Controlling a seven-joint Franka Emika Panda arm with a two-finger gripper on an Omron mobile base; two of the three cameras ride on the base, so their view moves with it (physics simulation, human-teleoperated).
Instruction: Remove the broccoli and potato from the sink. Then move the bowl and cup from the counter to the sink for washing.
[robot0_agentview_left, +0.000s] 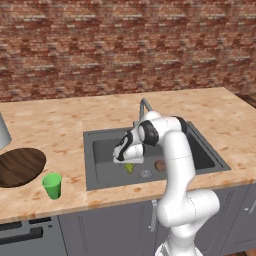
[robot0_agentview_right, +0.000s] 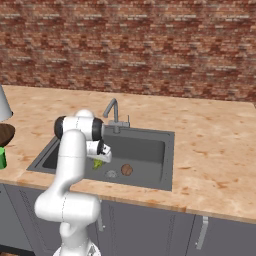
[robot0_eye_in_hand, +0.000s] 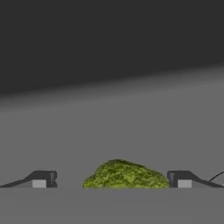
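The broccoli (robot0_agentview_left: 129, 168) (robot0_agentview_right: 97, 163) (robot0_eye_in_hand: 124, 175) lies on the floor of the dark grey sink (robot0_agentview_left: 200, 150) (robot0_agentview_right: 150, 145). My gripper (robot0_eye_in_hand: 111, 180) is lowered into the basin right over it, open, with one fingertip on each side of the floret. The brown potato (robot0_agentview_left: 160, 165) (robot0_agentview_right: 127, 170) rests a little to the right, beside the round drain (robot0_agentview_left: 145, 174) (robot0_agentview_right: 111, 174). On the counter (robot0_agentview_left: 60, 125) to the left sit the dark wooden bowl (robot0_agentview_left: 19, 166) and the green cup (robot0_agentview_left: 52, 185) (robot0_agentview_right: 2, 157).
A grey faucet (robot0_agentview_left: 144, 107) (robot0_agentview_right: 114, 114) rises at the back rim of the sink. A pale grey vessel (robot0_agentview_left: 3, 131) (robot0_agentview_right: 3, 102) stands behind the bowl at the far left. A brick wall backs the counter.
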